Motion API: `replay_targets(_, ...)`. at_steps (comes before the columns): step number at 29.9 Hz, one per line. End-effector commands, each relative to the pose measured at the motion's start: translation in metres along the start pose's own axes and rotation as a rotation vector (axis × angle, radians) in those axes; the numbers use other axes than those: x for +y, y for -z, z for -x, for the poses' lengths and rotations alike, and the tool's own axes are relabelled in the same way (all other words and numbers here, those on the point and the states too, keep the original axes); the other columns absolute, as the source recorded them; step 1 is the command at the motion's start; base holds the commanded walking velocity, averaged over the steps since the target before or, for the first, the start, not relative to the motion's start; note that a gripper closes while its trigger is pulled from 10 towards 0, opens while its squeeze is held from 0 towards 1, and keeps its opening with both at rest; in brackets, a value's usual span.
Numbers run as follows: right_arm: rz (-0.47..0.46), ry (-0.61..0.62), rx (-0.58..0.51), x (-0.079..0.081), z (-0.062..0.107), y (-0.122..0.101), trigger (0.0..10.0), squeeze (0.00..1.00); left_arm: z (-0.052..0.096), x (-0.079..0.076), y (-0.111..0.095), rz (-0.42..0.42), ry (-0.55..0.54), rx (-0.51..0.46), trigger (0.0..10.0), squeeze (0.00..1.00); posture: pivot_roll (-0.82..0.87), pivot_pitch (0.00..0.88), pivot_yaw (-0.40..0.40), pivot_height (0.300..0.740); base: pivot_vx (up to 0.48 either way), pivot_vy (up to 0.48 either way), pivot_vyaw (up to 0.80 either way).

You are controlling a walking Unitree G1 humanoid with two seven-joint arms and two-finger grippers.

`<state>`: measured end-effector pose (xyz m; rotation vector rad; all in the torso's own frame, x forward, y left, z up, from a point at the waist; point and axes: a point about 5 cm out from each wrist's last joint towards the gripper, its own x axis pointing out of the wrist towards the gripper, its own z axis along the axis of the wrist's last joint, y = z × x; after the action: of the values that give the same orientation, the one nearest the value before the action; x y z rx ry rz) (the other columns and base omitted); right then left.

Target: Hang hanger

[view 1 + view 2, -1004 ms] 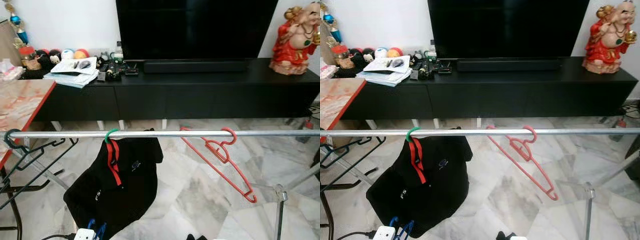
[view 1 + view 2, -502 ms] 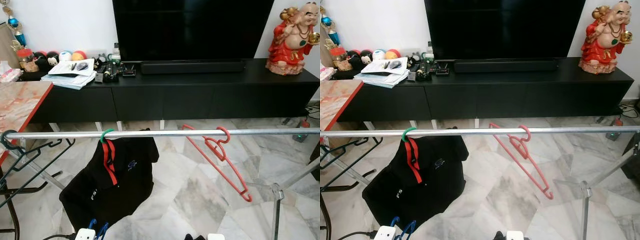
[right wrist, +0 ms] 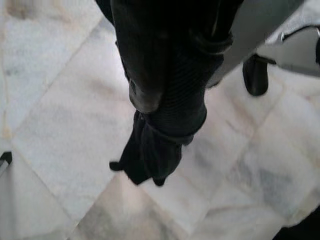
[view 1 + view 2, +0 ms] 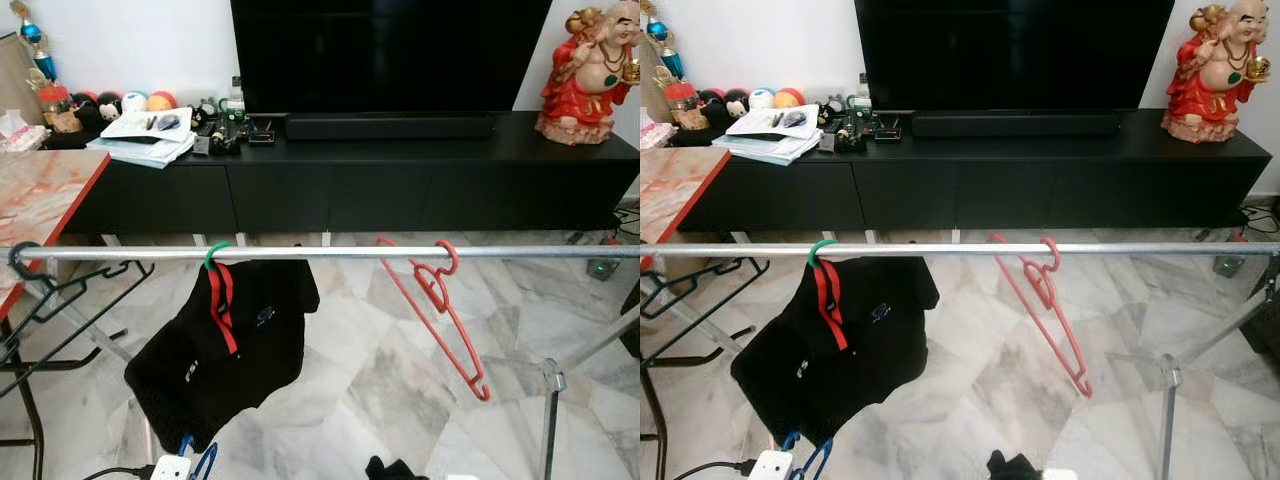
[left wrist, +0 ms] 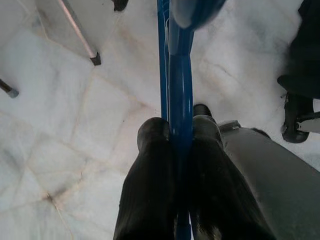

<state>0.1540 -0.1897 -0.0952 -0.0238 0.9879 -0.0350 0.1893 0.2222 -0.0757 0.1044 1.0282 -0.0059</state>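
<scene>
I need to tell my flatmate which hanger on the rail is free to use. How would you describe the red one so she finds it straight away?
Find the silver rail running across the room in front of the black TV cabinet. The red hanger hooks on right of its middle. Unlike the green-hooked hanger further left, which carries a black shirt, this one is bare and hangs slanted.

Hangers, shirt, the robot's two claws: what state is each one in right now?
Red hanger: hooked on the rail, bare, tilted.
Black shirt: hanging from a green hook.
Blue hanger: clamped in the left gripper, not hung.
Right gripper: shut on dark cloth.
</scene>
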Motion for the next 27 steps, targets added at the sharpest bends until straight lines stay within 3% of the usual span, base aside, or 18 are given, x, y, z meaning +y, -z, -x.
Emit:
replay_targets(1, -0.013, -0.004, 0.001, 0.001, 0.001, 0.003, 10.0, 0.0, 0.001, 0.001, 0.005, -0.013, 0.0, 0.013, 10.0, 0.0, 0.01, 0.019, 0.035, 0.74, -0.3, 0.0, 0.0)
replay_targets(6, -0.012, -0.013, -0.002, 0.008, 0.0, 0.001, 10.0, 0.0, 0.001, 0.001, 0.005, -0.014, 0.0, 0.013, 10.0, 0.0, 0.01, 0.019, 0.034, 0.74, -0.301, 0.0, 0.0)
replay_targets(8, -0.008, -0.025, -0.006, 0.022, -0.002, -0.005, 10.0, 0.0, 0.001, 0.001, 0.005, -0.012, -0.001, 0.012, 10.0, 0.0, 0.01, 0.017, 0.034, 0.74, -0.304, 0.0, 0.0)
replay_targets(14, -0.003, -0.042, -0.014, 0.04, -0.005, -0.014, 10.0, 0.0, 0.001, 0.0, 0.005, -0.011, 0.001, 0.012, 10.0, 0.0, 0.01, 0.016, 0.034, 0.74, -0.305, 0.0, 0.0)
replay_targets(27, -0.008, -0.042, -0.018, 0.046, -0.006, -0.023, 10.0, 0.0, 0.001, 0.0, 0.005, -0.01, 0.001, 0.012, 10.0, 0.0, 0.01, 0.013, 0.033, 0.74, -0.315, 0.0, 0.0)
